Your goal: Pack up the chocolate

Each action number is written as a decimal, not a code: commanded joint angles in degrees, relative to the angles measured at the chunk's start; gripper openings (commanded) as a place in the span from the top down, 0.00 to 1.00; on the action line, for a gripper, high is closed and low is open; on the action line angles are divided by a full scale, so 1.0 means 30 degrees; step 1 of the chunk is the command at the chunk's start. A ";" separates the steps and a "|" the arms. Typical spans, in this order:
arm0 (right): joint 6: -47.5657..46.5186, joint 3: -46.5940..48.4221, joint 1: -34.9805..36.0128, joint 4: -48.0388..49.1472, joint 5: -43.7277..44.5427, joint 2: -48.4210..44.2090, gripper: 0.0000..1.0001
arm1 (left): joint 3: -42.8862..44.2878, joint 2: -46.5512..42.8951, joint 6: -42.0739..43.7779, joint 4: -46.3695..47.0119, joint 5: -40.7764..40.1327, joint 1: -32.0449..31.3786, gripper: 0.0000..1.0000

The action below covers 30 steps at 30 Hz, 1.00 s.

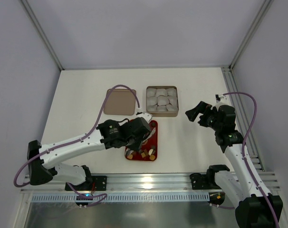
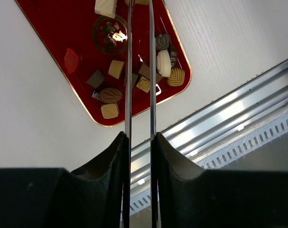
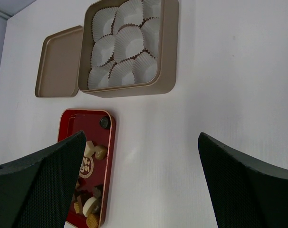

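"Two arms in shot. Surface and room, quick?"

"White table (image 1: 77,95), matte. Pale grey walls (image 1: 134,28) on three sides, with metal posts (image 1: 42,35) running up the back corners. Ribbed aluminium rail (image 1: 153,183) across the bottom of the top view, arm bases bolted on it."

"Containers?"

"Square gold tin (image 1: 161,115), upper centre of the top view, a bit right. It's packed wall to wall with white paper cups (image 1: 161,99). Its lid (image 1: 120,101) lies flat just left of the tin, rim up."

"Where's the chocolate (image 2: 116,69)?"

"On the red tray (image 1: 154,133), lower centre of the top view, below the tin and apart from it. In the left wrist view, dark brown, tan and cream pieces are spread across the tray's lower part. One more cream piece sits at the top edge of that frame."

"Fingers?"

"The left gripper (image 2: 139,14) hangs over the tray, fingers drawn close with a thin gap. The tips run off the top of the wrist frame, so I can't tell if they pinch a piece. The right gripper (image 3: 141,137) is at centre right of the top view, over bare table right of the tin. Its fingers are spread wide, nothing between them."
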 commanded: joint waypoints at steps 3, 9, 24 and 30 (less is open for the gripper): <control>-0.0256 0.0670 -0.0064 0.0554 -0.0331 0.0049 0.00 | 0.2467 -0.0334 0.0428 -0.0855 -0.1120 0.0572 0.81; -0.0169 0.0641 -0.0064 0.0612 -0.0536 0.0107 0.00 | 0.5541 0.1216 0.2298 -0.0769 -0.0682 0.3260 0.81; -0.0110 0.1168 -0.0006 -0.0236 -0.1180 -0.0361 0.00 | 1.6465 1.1441 0.5204 -0.1060 0.0022 0.7838 0.83; -0.0198 0.1169 -0.0035 -0.0325 -0.1240 -0.0450 0.00 | 1.7821 1.3757 0.5439 -0.1325 -0.0329 0.8395 0.83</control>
